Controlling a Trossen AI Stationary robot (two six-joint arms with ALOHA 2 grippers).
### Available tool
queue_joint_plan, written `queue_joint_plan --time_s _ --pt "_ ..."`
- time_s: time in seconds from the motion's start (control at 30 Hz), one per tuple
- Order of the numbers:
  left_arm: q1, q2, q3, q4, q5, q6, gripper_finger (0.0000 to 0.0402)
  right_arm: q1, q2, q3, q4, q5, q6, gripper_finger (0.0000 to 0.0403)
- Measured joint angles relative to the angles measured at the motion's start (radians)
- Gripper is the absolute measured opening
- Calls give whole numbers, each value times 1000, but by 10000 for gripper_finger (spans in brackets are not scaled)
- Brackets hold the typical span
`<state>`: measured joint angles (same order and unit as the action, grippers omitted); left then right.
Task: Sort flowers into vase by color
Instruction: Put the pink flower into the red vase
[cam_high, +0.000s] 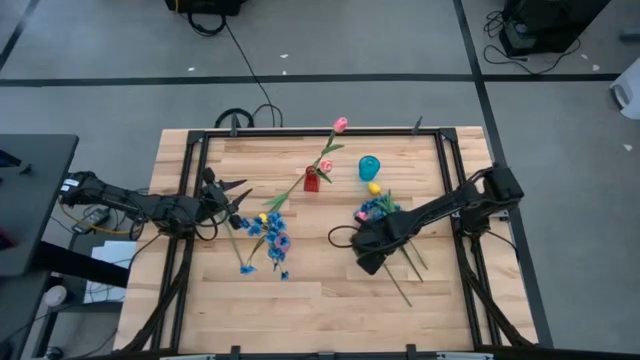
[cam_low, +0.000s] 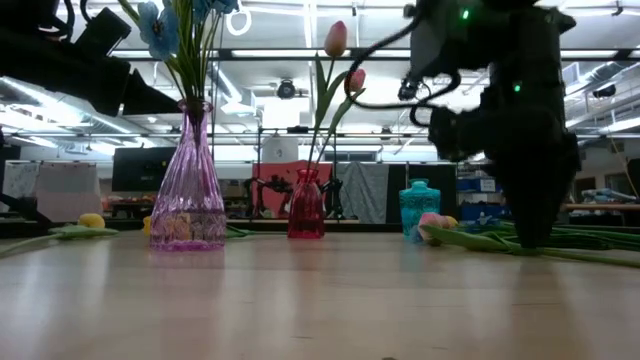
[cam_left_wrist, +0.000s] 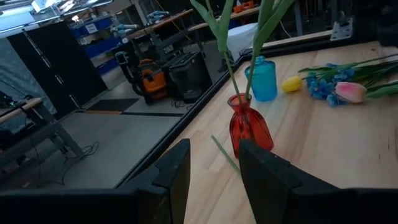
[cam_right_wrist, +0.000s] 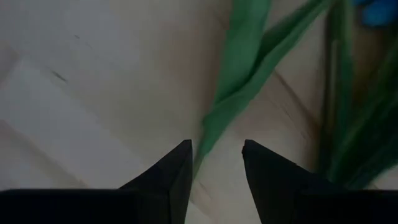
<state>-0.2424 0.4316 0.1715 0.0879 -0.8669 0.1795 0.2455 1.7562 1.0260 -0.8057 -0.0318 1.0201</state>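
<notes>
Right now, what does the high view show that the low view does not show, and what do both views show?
Only the high view shows the whole table from above and the left gripper near its left edge.

Only the low view shows the room behind the table.

Both show a clear purple vase standing upright with blue blossoms in it, the red vase with two pink tulips, the teal vase, and the right arm low over the loose flowers on the table's right side.
</notes>
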Motion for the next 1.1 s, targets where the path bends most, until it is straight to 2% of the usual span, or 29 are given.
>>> queue_joint_plan --time_s 0.27,0.37,0.53,0.77,0.87,1.1 --pt "0 0 0 1 0 0 142 -16 52 5 -2 -26 -29 143" --pt "0 0 0 2 0 -3 142 -26 45 2 -4 -25 -19 110" --pt "0 0 0 1 1 -7 142 -31 43 2 1 -23 -6 21" --pt "0 0 0 -2 2 -56 142 -43 28 -1 -2 2 -96 12" --pt "-1 0 0 -6 12 -108 142 -65 -20 -5 -8 89 -170 5" --pt "-33 -1 0 -53 69 -211 142 -174 -233 -3 -18 293 -333 5"
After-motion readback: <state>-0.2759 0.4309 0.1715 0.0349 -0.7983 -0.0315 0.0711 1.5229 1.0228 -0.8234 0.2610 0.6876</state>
